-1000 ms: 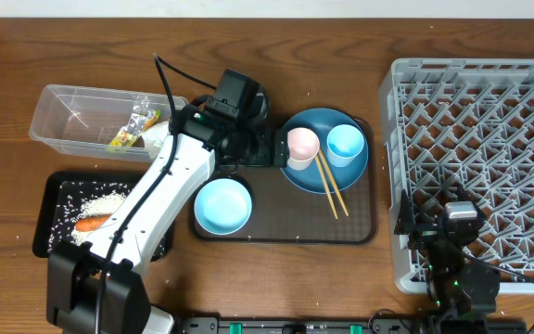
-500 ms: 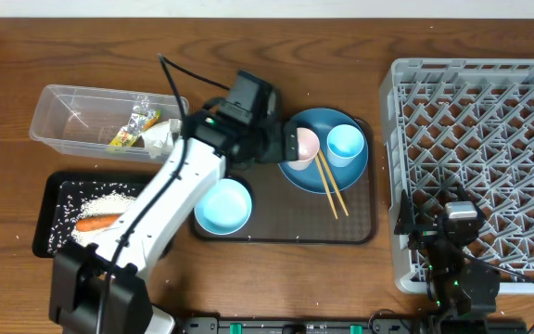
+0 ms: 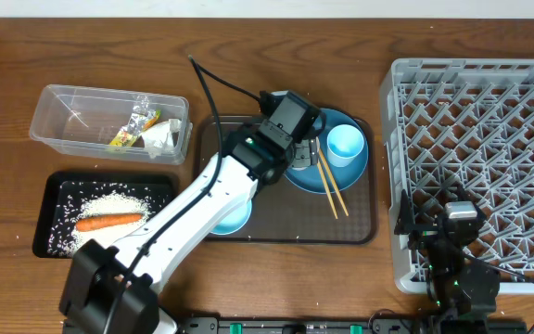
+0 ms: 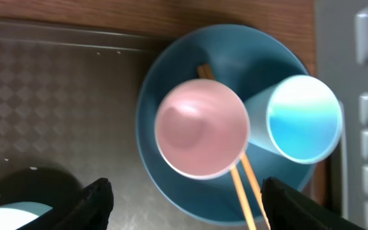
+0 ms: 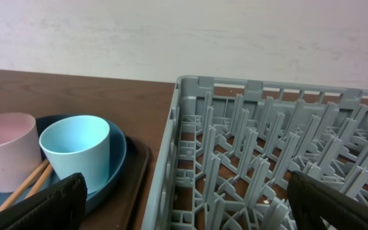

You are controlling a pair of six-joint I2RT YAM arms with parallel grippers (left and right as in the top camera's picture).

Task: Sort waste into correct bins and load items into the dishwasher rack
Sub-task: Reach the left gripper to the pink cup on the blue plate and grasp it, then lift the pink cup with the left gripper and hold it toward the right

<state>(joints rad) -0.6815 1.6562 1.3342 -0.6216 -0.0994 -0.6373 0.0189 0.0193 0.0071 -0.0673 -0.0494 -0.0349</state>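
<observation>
Nearest the robot, off the near right corner of the brown tray [image 3: 286, 227], the right gripper [image 5: 190, 204] hung with its jaws spread wide and nothing between them. Left of the tray's near edge, a shallow black tray [image 3: 54, 186] held a smooth orange carrot [image 3: 109, 222] on a scatter of white rice [image 3: 109, 199]. On the brown tray's near left part sat a round light blue bowl [image 3: 235, 218], half hidden under the left arm. Farther in, on the tray's far right part, lay a big glossy blue plate [image 4: 235, 57] carrying a matte pink cup [image 4: 201, 128], a light blue cup [image 4: 302, 118] just beside it, and two thin wooden chopsticks [image 3: 332, 190] slanting off the rim. The left gripper [image 4: 195, 201] hovered over the pink cup, fingers wide on either side and gripping nothing. Beyond the tray's far left corner, a clear plastic tub [image 3: 72, 116] held a crumpled tissue [image 3: 163, 137] and a shiny wrapper [image 3: 130, 134]. With the waste apparently sorted, loading seemed to be the step in hand, starting with the pink cup. The next move likely called for dropping around its rounded wall and closing firmly, as smooth plastic may slip, then carrying it right of the tray to the grey lattice rack [image 3: 489, 139].
</observation>
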